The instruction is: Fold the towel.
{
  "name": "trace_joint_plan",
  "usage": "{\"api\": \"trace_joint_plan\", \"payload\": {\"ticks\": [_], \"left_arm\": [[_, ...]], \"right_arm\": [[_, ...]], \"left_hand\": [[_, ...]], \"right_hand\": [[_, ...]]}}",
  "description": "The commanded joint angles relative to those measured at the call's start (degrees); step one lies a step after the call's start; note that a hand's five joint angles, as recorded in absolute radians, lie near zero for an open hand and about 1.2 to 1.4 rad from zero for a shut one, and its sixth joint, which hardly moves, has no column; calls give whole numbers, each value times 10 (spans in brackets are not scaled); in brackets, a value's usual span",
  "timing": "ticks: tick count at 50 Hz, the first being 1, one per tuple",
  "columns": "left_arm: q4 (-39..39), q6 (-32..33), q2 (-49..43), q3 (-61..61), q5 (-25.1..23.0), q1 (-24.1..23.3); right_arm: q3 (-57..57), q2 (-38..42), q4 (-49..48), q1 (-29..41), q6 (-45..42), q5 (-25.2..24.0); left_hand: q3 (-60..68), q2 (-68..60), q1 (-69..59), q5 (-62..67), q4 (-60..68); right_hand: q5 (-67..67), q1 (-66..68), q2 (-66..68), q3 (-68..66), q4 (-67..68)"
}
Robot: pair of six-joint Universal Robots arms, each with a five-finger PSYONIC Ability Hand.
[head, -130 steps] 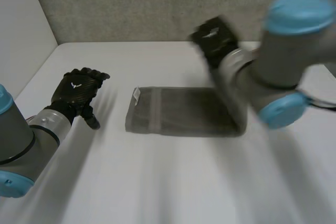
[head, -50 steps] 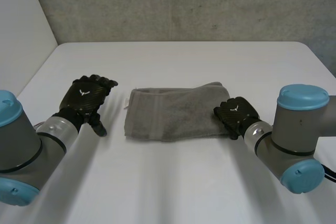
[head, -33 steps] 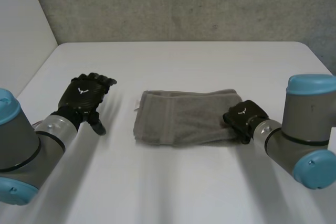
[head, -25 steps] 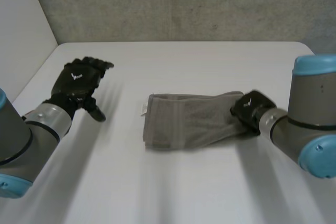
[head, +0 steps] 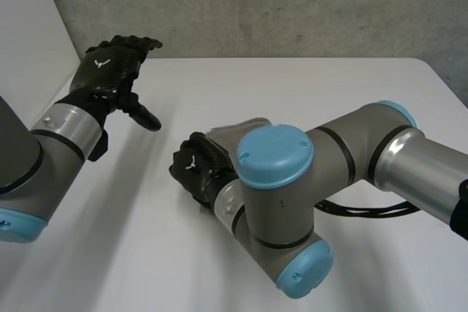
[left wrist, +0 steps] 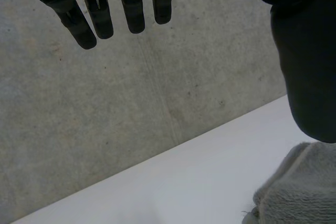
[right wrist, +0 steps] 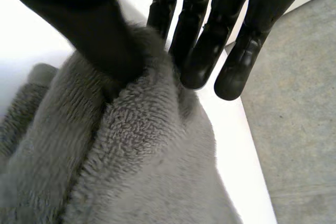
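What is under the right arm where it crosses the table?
The towel: a strip shows beyond the right arm, the rest is covered. The right hand pinches it between thumb and fingers.

Probably a lab test bench: bare white table (head: 146, 253) against a grey concrete wall (head: 292, 5).

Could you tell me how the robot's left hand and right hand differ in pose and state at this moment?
The left hand is open, fingers straight and holding nothing; the right hand pinches a ridge of the towel between thumb and fingers. The left hand is raised away from the towel; the right hand is down on it. Both are black.
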State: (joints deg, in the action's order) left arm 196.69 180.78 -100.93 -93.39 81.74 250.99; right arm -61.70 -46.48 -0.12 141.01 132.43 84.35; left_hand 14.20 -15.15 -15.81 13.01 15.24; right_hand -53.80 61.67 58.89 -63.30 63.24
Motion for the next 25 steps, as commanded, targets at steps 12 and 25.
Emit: {"api": "trace_joint_plan", "payload": {"ticks": [12, 25], "left_arm": [[-1, -3, -111, 66, 55, -85], [-65, 1, -289, 139, 119, -165]], "right_arm": [[-83, -122, 8, -154, 293, -22], [-76, -50, 26, -192, 340, -34]], "left_hand": [[-26, 36, 42, -114, -37], [-25, 34, 41, -113, -35]], "right_hand": [[525, -504, -476, 520, -520], [538, -517, -489, 533, -532]]}}
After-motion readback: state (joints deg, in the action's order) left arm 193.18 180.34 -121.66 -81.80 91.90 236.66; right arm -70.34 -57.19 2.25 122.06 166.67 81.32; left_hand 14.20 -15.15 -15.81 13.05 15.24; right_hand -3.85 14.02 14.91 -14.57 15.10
